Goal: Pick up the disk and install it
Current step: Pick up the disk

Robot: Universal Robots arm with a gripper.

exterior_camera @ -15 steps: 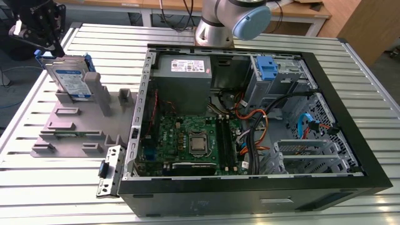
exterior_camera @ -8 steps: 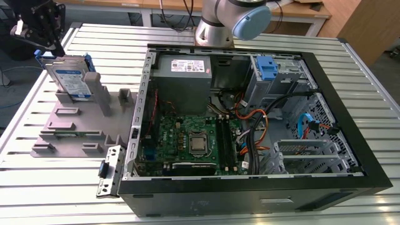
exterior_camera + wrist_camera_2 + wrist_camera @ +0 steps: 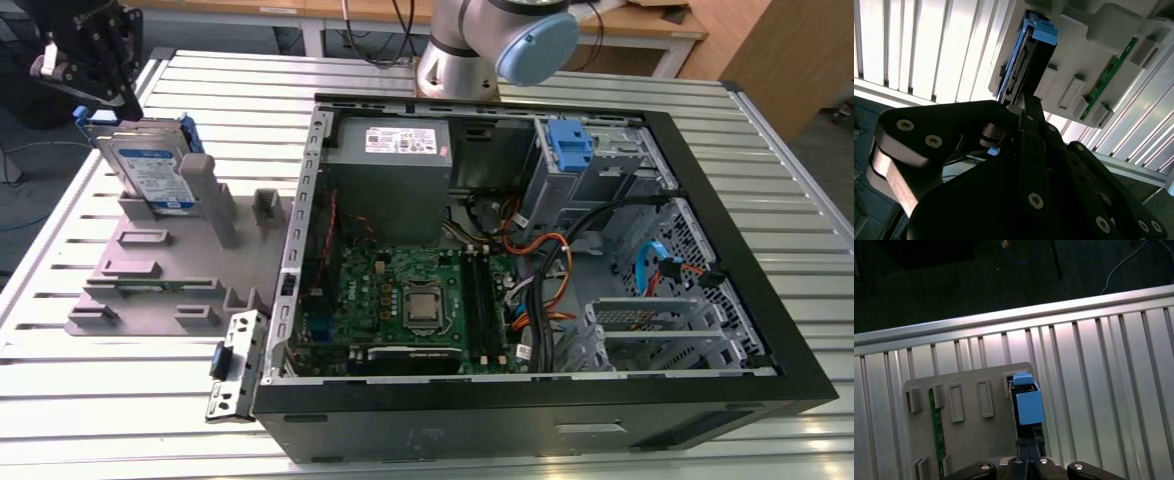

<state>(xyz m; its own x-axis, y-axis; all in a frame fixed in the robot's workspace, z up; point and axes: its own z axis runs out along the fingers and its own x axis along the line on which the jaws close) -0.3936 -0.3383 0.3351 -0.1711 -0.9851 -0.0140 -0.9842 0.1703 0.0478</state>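
Disk on fixture, beside the open case
The disk (image 3: 158, 170) is stood upright in the fixture tray (image 3: 134, 275) on the slatted table (image 3: 120, 400), at the exterior view's left of the computer case (image 3: 727, 250); the gripper (image 3: 118, 98) is positioned just above the disk.

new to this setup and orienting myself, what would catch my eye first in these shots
The open black computer case with its green motherboard dominates the exterior view. At that view's left, the silver hard drive in a blue carrier frame stands on edge in a grey plastic fixture, with the black claw close above it.
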